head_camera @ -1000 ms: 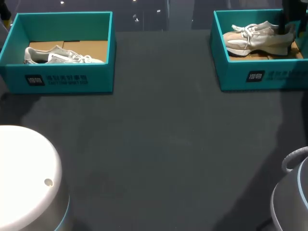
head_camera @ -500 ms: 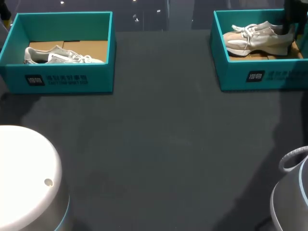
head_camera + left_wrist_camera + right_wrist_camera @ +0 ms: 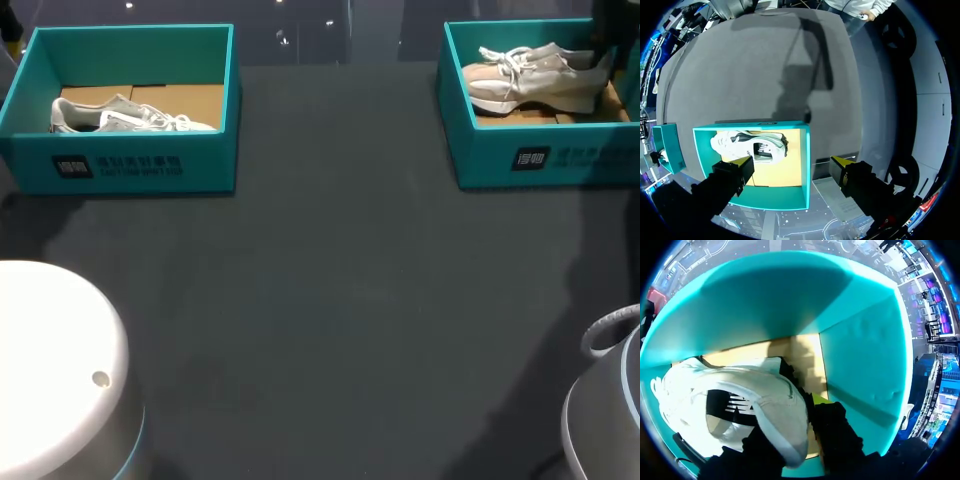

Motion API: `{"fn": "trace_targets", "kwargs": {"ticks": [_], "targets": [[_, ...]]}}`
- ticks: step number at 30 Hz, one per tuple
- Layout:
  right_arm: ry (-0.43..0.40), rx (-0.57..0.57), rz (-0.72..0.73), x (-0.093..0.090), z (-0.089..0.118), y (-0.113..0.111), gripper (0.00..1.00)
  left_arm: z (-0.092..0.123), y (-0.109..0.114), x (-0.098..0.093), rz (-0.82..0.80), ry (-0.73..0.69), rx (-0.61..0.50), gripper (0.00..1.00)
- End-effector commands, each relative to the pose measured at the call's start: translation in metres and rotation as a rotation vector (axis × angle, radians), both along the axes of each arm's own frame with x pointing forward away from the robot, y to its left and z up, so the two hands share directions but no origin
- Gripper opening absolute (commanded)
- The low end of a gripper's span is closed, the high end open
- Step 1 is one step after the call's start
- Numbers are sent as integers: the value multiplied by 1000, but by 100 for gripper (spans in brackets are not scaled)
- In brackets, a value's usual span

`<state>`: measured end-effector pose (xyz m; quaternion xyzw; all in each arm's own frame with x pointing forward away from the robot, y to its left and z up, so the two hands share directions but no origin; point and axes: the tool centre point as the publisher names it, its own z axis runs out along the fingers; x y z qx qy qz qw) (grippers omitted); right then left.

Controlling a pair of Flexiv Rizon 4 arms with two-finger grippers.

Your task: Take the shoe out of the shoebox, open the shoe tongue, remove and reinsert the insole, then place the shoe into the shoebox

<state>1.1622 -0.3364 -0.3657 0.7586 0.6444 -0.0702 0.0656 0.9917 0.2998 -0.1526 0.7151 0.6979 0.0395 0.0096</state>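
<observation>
A beige shoe (image 3: pixel 530 80) lies in the teal shoebox (image 3: pixel 540 160) at the back right. My right gripper (image 3: pixel 603 48) is down in that box at the shoe's heel. In the right wrist view the heel of the shoe (image 3: pixel 765 400) sits clamped between the two dark fingers of my right gripper (image 3: pixel 795 422), with one yellow fingertip (image 3: pixel 818 400) showing beside it. My left gripper (image 3: pixel 790 165) hangs open, high above the other teal shoebox (image 3: pixel 802 165), which holds a white shoe (image 3: pixel 747 142). The head view shows only a bit of the left gripper.
The second teal shoebox (image 3: pixel 130 165) with its grey-white shoe (image 3: pixel 120 115) stands at the back left. The white base (image 3: pixel 50 370) of one arm fills the front left corner, and a grey base (image 3: pixel 605 410) the front right. Dark table (image 3: pixel 340 300) lies between.
My right gripper's fingers have closed on the shoe's heel. The shoe has shifted slightly toward the back of its box. The left arm has not moved.
</observation>
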Motion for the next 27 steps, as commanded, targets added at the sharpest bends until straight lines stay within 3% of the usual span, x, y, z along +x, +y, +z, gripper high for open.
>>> {"fn": "trace_targets", "kwargs": {"ticks": [1, 11, 27], "targets": [[-5, -9, -6, -5, 11, -4, 0, 1, 0, -2, -1, -3, 1, 100], [-28, 3, 18, -10, 27, -20, 0, 1, 0, -2, -1, -3, 1, 100], [-18, -2, 94, -16, 77, -11, 0, 1, 0, -2, -1, -3, 1, 100]]}}
